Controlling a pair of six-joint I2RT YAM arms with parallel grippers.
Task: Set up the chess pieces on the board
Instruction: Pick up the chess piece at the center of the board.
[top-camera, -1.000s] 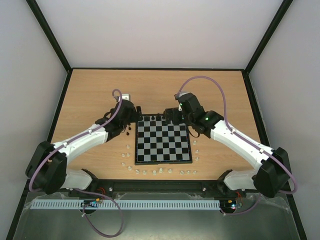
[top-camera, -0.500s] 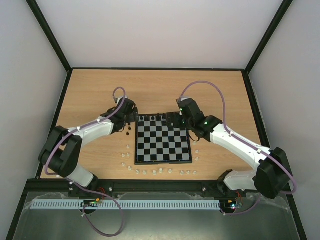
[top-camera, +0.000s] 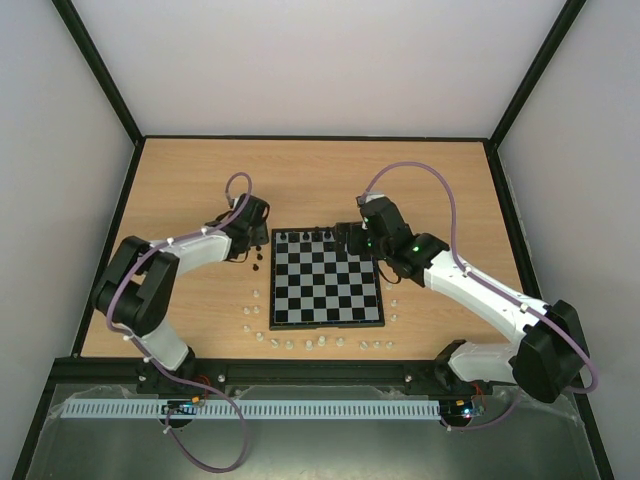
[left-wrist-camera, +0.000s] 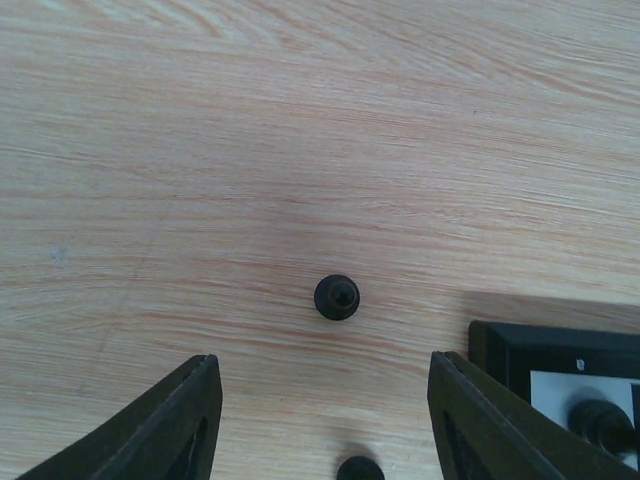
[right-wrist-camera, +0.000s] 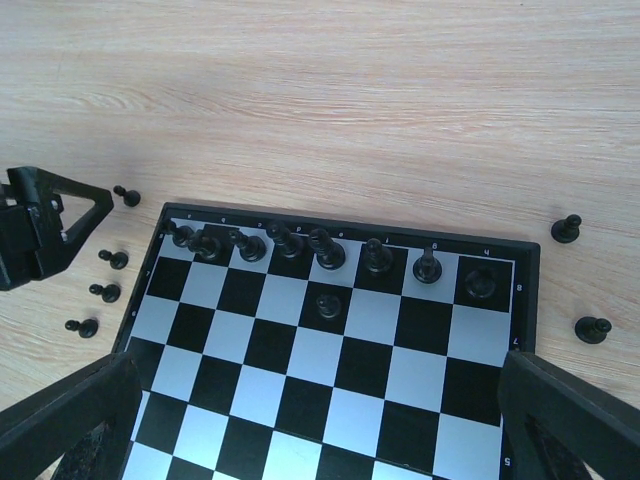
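Observation:
The board (top-camera: 327, 285) lies mid-table; a row of black chess pieces (right-wrist-camera: 327, 250) fills its far rank, with one black pawn (right-wrist-camera: 328, 305) a square in front. My left gripper (top-camera: 251, 243) hovers open and empty beside the board's far left corner, over loose black pawns (top-camera: 257, 263). In the left wrist view one pawn (left-wrist-camera: 337, 297) stands just ahead of the open gripper (left-wrist-camera: 325, 425) and another (left-wrist-camera: 359, 469) lies between the fingers (left-wrist-camera: 175, 425). My right gripper (top-camera: 353, 240) is open and empty above the board's far right part; it also shows in the right wrist view (right-wrist-camera: 320, 440).
Several loose black pawns (right-wrist-camera: 105, 292) stand left of the board and two (right-wrist-camera: 567, 229) to its right. Tiny translucent white pieces (top-camera: 310, 343) line the table along the board's near edge and sides. Black frame rails border the wooden table (top-camera: 180, 180).
The left arm has folded its elbow inward and its gripper has shifted slightly left, off the board corner. The right gripper has moved a little toward the board's far right.

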